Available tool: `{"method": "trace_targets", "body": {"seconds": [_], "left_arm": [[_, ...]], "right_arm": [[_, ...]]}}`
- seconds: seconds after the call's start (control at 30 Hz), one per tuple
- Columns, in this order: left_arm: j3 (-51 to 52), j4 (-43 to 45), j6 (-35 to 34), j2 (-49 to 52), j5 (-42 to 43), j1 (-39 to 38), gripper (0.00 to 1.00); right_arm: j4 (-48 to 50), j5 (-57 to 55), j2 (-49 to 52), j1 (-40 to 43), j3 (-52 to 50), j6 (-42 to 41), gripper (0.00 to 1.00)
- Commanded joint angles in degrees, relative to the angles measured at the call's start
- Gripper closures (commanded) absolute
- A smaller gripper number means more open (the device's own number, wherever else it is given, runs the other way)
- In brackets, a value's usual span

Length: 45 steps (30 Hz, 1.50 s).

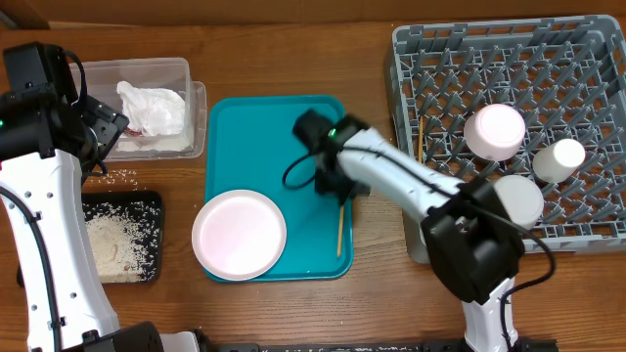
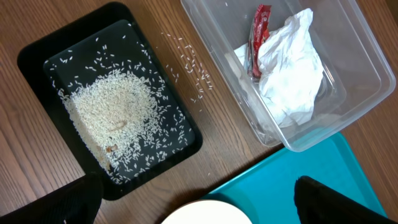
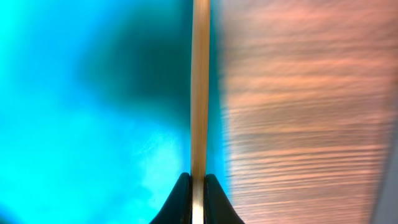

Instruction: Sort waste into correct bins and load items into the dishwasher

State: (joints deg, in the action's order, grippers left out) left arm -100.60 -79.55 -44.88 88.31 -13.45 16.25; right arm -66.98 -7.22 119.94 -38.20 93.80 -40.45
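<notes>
Two bins hold waste: the clear tub (image 2: 357,102) has the napkin (image 2: 292,68) and red wrapper (image 2: 258,37), the black tray (image 2: 34,53) the rice (image 2: 112,118). I see my right gripper (image 3: 198,186) pinching a chopstick (image 3: 200,93) at the teal tray (image 1: 254,147) edge, near the plate (image 1: 239,235); my left gripper (image 2: 198,196) hangs spread wide.

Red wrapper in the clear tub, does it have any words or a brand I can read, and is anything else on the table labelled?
Red wrapper, lying in the clear tub: any print on it is too small and blurred to read.
No readable words, numbers or signs anywhere else in these views.
</notes>
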Motion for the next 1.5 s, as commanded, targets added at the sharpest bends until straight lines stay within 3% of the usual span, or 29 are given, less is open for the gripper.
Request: {"method": "trace_targets", "body": {"seconds": [0.0, 0.23, 0.43, 0.63, 0.8, 0.93, 1.03, 1.2, 1.37, 1.47], "left_arm": [[-0.3, 0.1, -0.5, 0.5, 0.0, 0.2, 0.00], [-0.3, 0.1, -0.5, 0.5, 0.0, 0.2, 0.00], [-0.3, 0.1, -0.5, 0.5, 0.0, 0.2, 0.00], [-0.3, 0.1, -0.5, 0.5, 0.0, 0.2, 0.00], [-0.3, 0.1, -0.5, 0.5, 0.0, 0.2, 0.00], [-0.3, 0.1, -0.5, 0.5, 0.0, 0.2, 0.00], [-0.3, 0.1, -0.5, 0.5, 0.0, 0.2, 0.00], [-0.3, 0.1, -0.5, 0.5, 0.0, 0.2, 0.00], [-0.3, 0.1, -0.5, 0.5, 0.0, 0.2, 0.00], [-0.3, 0.1, -0.5, 0.5, 0.0, 0.2, 0.00]], "right_arm": [[-3.2, -7.6, -6.3, 4.9, 6.9, 1.5, 0.96], [-4.3, -2.8, -12.5, 16.8, 10.9, 27.4, 0.96], [-5.4, 6.5, -12.6, 24.8, 9.4, 39.1, 0.96], [-5.1, 8.0, -12.5, 27.5, 6.7, 40.9, 0.96], [-3.7, 7.8, -12.5, 27.5, 3.6, 40.9, 0.88], [-3.4, 8.0, -12.5, 27.5, 2.2, 39.3, 0.59], [-3.6, 8.3, -12.5, 27.4, 2.2, 36.0, 0.47], [-4.3, 10.9, -12.6, 26.9, 2.8, 29.9, 0.48], [-3.5, 19.8, -13.9, 23.3, 3.7, 29.6, 0.49], [-2.2, 26.2, -14.3, 19.2, 3.7, 30.2, 0.42]]}}
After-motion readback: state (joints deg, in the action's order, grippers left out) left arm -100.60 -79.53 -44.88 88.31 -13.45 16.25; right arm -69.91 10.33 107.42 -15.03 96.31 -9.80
